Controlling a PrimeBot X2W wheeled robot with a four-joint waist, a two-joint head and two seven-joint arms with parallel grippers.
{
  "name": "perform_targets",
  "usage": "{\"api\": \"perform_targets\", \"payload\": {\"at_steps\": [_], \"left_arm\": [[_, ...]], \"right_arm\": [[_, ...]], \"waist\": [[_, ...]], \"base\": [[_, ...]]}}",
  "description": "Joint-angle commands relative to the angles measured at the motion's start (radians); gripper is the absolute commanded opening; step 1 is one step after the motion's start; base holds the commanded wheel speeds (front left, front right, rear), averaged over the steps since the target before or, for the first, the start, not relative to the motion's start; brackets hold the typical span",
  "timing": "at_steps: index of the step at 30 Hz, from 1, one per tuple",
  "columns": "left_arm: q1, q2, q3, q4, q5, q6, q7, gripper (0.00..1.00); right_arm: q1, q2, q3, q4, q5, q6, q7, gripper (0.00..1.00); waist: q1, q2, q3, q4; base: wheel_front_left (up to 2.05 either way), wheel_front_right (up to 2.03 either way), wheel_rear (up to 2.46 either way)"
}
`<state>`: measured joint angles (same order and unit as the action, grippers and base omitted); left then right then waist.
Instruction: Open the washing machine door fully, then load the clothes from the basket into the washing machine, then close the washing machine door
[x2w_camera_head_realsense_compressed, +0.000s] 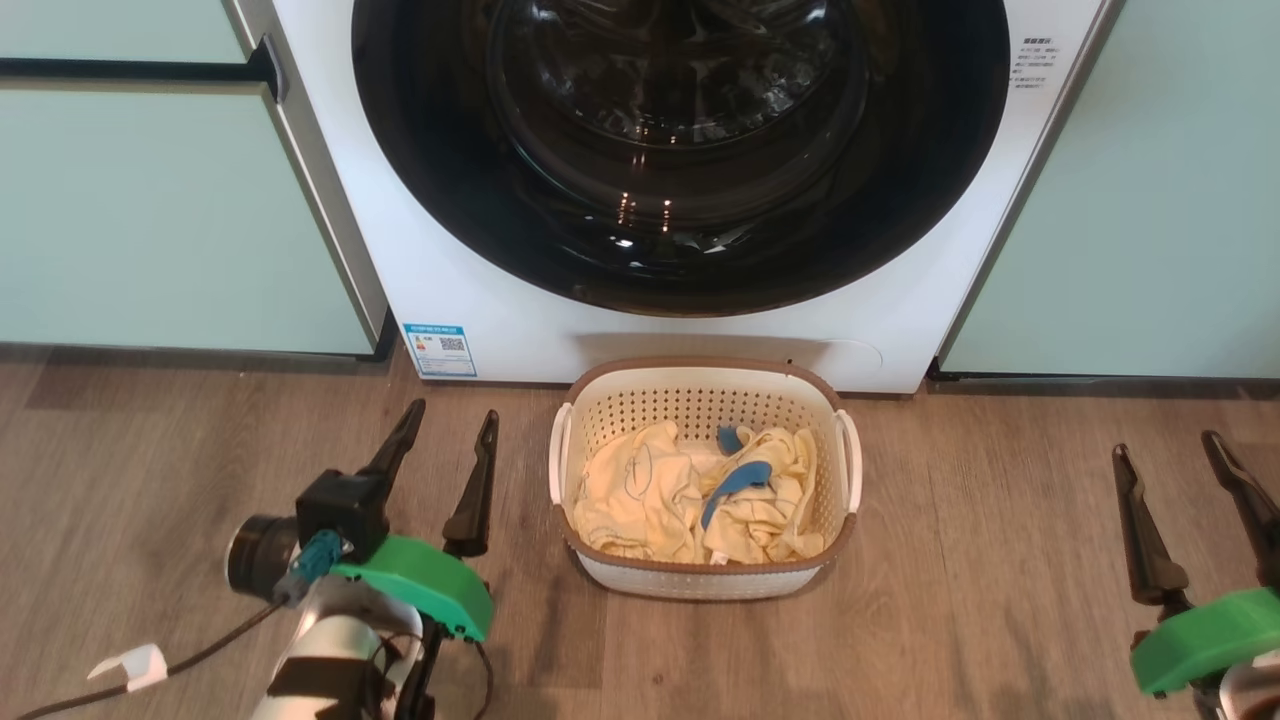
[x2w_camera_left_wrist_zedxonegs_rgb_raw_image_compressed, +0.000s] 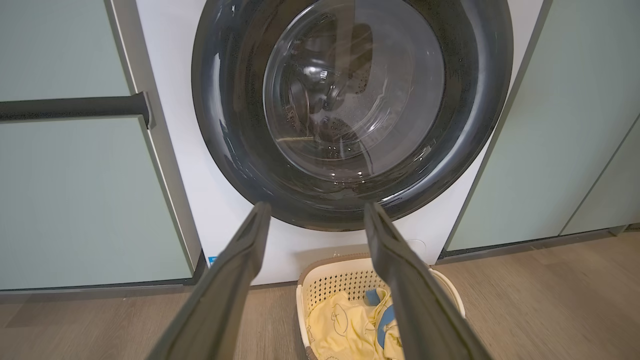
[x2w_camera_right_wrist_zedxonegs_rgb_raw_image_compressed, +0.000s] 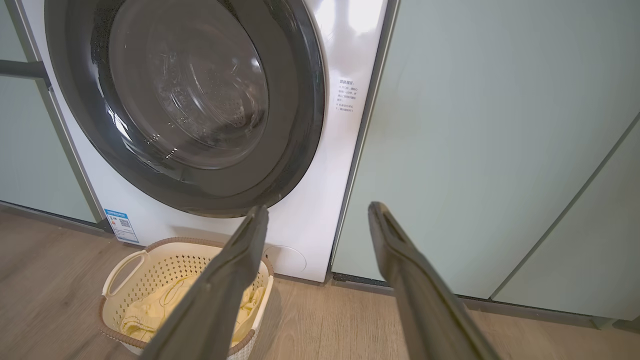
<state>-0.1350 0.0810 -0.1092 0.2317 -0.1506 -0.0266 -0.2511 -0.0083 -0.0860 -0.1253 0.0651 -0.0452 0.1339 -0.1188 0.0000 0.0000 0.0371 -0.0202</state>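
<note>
Head view: washing machine (x2w_camera_head_realsense_compressed: 500, 330) at far centre, with the washing machine door (x2w_camera_head_realsense_compressed: 420, 200) closed flush against its front. On the wood floor (x2w_camera_head_realsense_compressed: 1000, 520), just near of the machine, sits the basket (x2w_camera_head_realsense_compressed: 700, 375) with the clothes (x2w_camera_head_realsense_compressed: 650, 495) heaped inside. Left of the basket is the left gripper (x2w_camera_head_realsense_compressed: 452, 410), fingers apart, holding nothing. Well off to the right is the right gripper (x2w_camera_head_realsense_compressed: 1165, 444), also spread and holding nothing. The pale green cabinets (x2w_camera_head_realsense_compressed: 150, 220) flank the machine.

Left wrist view: fingers spread, with the door's lower rim beyond the tips and the basket low between them.

Right wrist view: fingers spread. The basket is lower left and a cabinet front is on the right.
</note>
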Motion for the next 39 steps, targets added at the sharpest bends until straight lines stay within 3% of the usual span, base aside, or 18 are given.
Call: {"api": "perform_targets", "payload": {"at_steps": [1,18,39], "left_arm": [[-0.054,0.009,0.034,-0.027,0.003,0.001,-0.011,1.00],[-0.059,0.027,0.020,0.017,0.000,-0.002,-0.011,1.00],[-0.067,0.037,0.005,0.013,-0.006,0.006,-0.011,1.00]], "right_arm": [[-0.048,-0.008,0.013,-0.037,0.005,-0.003,-0.012,1.00],[-0.041,0.005,-0.001,-0.039,0.039,-0.003,-0.005,1.00],[-0.044,0.011,-0.018,-0.029,0.058,-0.003,-0.006,1.00]], "waist": [[0.0000,0.0000,-0.001,0.000],[0.0000,0.0000,-0.007,-0.007],[0.0000,0.0000,0.002,-0.009]], "base": [[0.00,0.00,0.00],[0.18,0.18,-0.36],[1.15,1.15,-2.31]]}}
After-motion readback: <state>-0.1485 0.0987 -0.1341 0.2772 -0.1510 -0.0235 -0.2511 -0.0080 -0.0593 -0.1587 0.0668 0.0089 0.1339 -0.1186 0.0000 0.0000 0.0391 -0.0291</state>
